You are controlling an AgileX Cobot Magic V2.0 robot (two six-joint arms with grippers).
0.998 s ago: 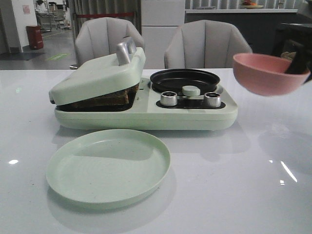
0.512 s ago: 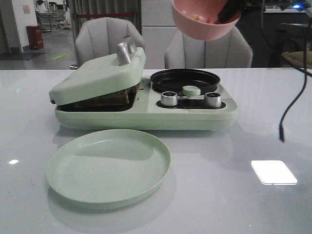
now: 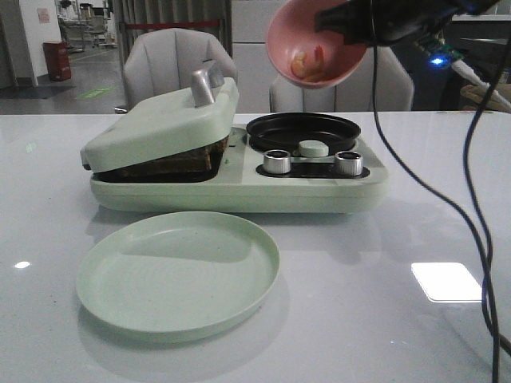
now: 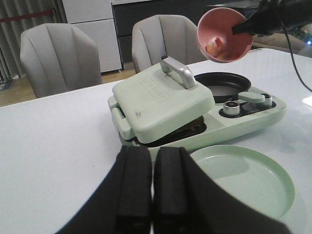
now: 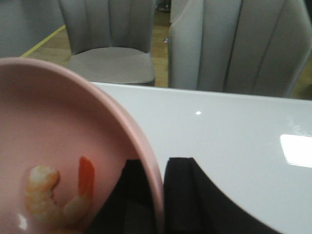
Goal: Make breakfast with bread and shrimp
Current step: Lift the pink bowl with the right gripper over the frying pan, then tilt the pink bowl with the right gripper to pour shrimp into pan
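Pink bowl (image 3: 313,48) with shrimp (image 3: 306,62), rim pinched in right gripper (image 5: 158,195).

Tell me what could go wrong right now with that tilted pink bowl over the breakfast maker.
The right tool pinches only the rim of the pink bowl, so the tipped bowl might slip. The shrimp could tumble out early and miss the black pan, landing on the knobs or the table.
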